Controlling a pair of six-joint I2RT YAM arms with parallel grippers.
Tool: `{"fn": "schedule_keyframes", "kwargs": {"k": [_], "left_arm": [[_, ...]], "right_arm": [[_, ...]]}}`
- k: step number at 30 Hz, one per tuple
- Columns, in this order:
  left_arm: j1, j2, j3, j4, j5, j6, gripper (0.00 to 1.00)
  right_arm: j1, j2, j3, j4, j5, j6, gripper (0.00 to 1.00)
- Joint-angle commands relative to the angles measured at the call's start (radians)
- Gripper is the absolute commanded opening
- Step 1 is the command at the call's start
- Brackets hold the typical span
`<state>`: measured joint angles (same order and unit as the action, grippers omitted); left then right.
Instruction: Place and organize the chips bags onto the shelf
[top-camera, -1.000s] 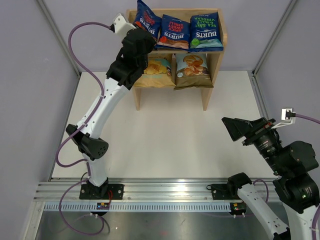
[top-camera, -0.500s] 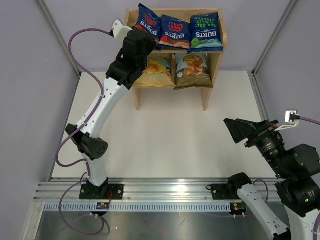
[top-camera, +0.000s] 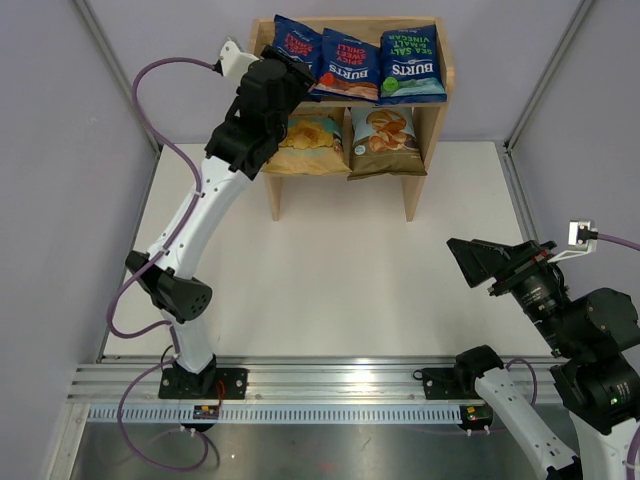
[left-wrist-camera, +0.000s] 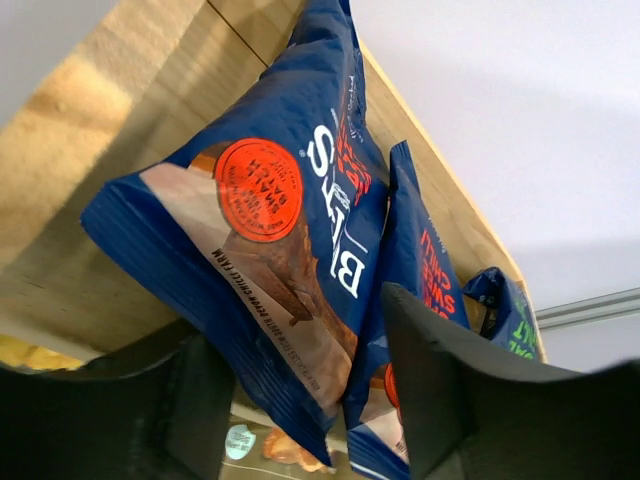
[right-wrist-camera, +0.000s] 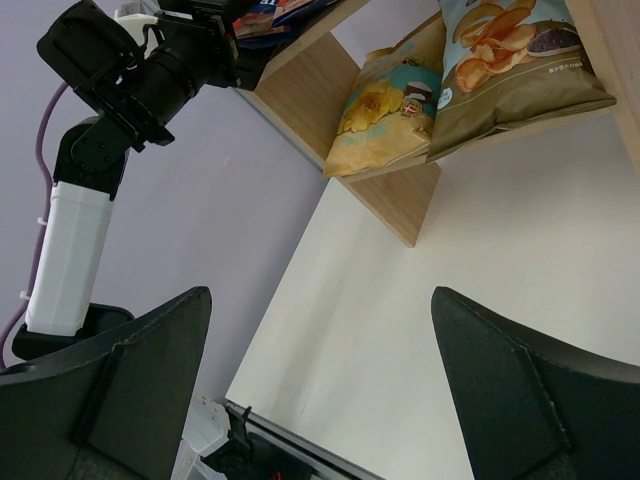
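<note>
The left claw (left-wrist-camera: 300, 335) has sprung apart, releasing the red-lettered bag (left-wrist-camera: 280, 200) to lie leftmost on the top tier of the shelf (top-camera: 432, 120), completing that row of three, while the right claw (right-wrist-camera: 320, 380) hangs spread, empty.

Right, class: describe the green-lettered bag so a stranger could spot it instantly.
Find the wooden shelf at the back. Three dark-blue bags lie on its top tier; the right-end bag alone has green lettering, the others red.
</note>
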<state>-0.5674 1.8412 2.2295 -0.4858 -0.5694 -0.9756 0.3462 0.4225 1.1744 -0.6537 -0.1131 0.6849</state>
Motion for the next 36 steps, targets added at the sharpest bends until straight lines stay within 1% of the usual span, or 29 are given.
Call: {"fn": "schedule_keyframes", "kwargs": {"k": [1, 5, 15, 19, 22, 23, 26, 27, 29, 30, 31, 36], "left_arm": [[0.009, -0.046, -0.001, -0.028, 0.005, 0.06, 0.64], [0.009, -0.074, -0.017, -0.042, -0.013, 0.104, 0.66], [0.009, -0.172, -0.103, -0.022, -0.057, 0.225, 0.67], [0.009, -0.189, -0.107, -0.014, -0.055, 0.262, 0.66], [0.014, -0.192, -0.1, -0.008, -0.05, 0.285, 0.62], [0.017, -0.191, -0.099, -0.008, -0.047, 0.287, 0.56], [0.024, -0.181, -0.099, -0.004, -0.044, 0.302, 0.5], [0.026, -0.18, -0.097, -0.002, -0.04, 0.314, 0.43], [0.029, -0.178, -0.097, 0.004, -0.024, 0.325, 0.36], [0.031, -0.174, -0.094, 0.016, -0.02, 0.342, 0.3], [0.034, -0.171, -0.09, 0.016, -0.018, 0.345, 0.29], [0.043, -0.132, -0.035, -0.003, -0.01, 0.357, 0.28]], "right_arm": [[0.004, -0.007, 0.031, 0.011, 0.015, -0.013, 0.99], [0.004, -0.007, 0.03, 0.014, 0.012, -0.012, 0.99], [0.004, -0.002, 0.025, 0.02, 0.004, -0.007, 0.99], [0.005, -0.001, 0.019, 0.023, -0.002, -0.005, 0.99], [0.005, -0.002, 0.019, 0.022, -0.002, -0.007, 1.0], [0.004, -0.004, 0.021, 0.023, -0.002, -0.008, 0.99], [0.004, -0.007, 0.021, 0.022, -0.002, -0.01, 0.99], [0.004, -0.008, 0.021, 0.017, 0.0, -0.012, 0.99], [0.004, -0.01, 0.021, 0.017, 0.001, -0.018, 1.0], [0.004, -0.01, 0.021, 0.014, 0.003, -0.019, 1.0], [0.004, -0.01, 0.022, 0.012, 0.004, -0.022, 1.0], [0.004, -0.011, 0.024, 0.009, 0.007, -0.025, 0.99]]}}
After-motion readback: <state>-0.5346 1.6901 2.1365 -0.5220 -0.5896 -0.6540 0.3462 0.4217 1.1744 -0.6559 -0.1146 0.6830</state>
